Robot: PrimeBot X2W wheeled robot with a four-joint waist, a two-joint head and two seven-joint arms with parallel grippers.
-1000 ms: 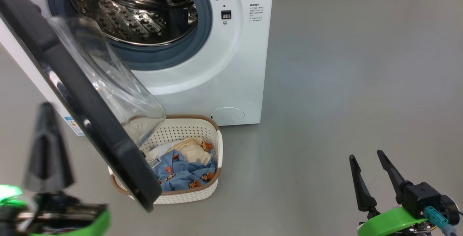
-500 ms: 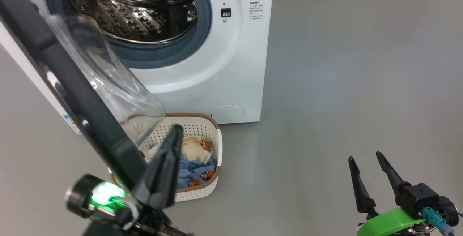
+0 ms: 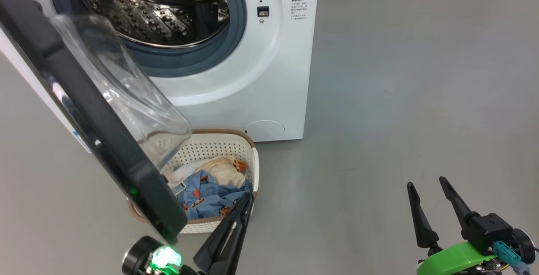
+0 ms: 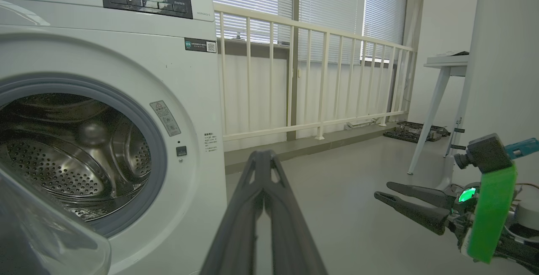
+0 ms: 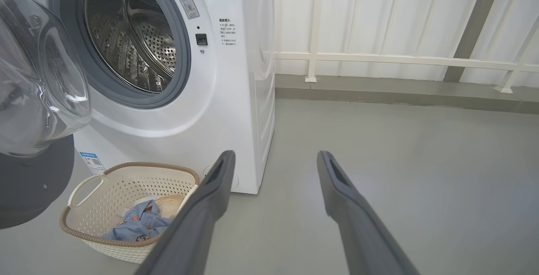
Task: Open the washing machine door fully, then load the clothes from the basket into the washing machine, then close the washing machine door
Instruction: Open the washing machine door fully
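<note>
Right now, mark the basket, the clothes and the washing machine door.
basket (image 3: pixel 212 148): head view, on its perforated back wall.
clothes (image 3: pixel 202 199): head view, on the blue printed garment.
washing machine door (image 3: pixel 122 157): head view, on the black rim, beside the glass bowl.

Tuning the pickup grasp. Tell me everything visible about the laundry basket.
The small cream-white perforated plastic basket is a rounded rectangle with a brown rim band and a looped side handle. It stands upright on the grey floor right before the white front-loading washing machine; contact unclear. Light blue cartoon-print and cream clothes lie low inside. In the head view the open black-rimmed glass door hides its left part and the shut left pincer overlaps its near corner, touching or not I cannot tell.
</note>
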